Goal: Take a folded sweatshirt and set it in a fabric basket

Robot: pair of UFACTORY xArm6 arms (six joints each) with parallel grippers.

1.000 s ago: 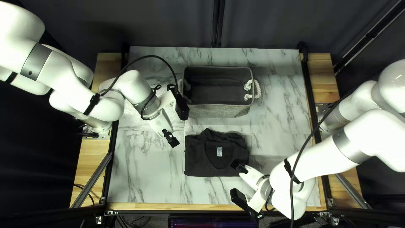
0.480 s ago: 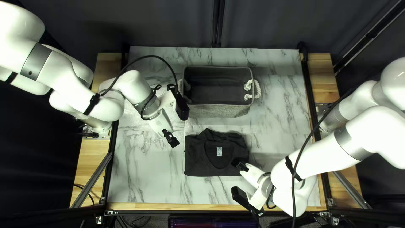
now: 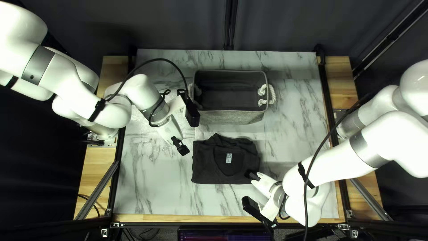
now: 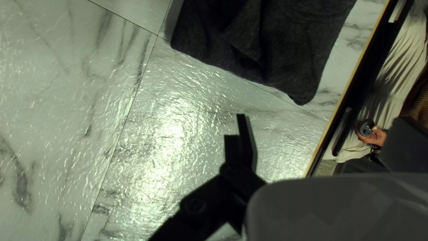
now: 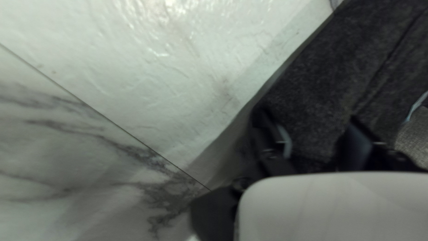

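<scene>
The folded sweatshirt (image 3: pixel 225 164) lies flat on the marble-patterned desk (image 3: pixel 150 174), a dark square around the middle of the near half, neck opening and its small pale label facing up. The fabric basket (image 3: pixel 230 117) stands just beyond its far edge with a narrow strip of bare desk between them; it is grey, its dark inside holds nothing, and a white rope handle (image 3: pixel 266 94) sits on its right end. The right gripper (image 3: pixel 254 175) reaches in from the near right and meets the sweatshirt at its near right corner. In the right wrist view its fingers (image 5: pixel 267 147) stand partway in, one at the cloth's outer edge and one further over it, with the dark fabric lying flat between them. The left gripper (image 3: pixel 180 146) hangs low over bare marble just left of the sweatshirt's far left corner, touching nothing, its fingers closed together and empty. Past the desk's near edge, the left wrist view shows a person's hand (image 4: pixel 371 134) holding a small dark object.
</scene>
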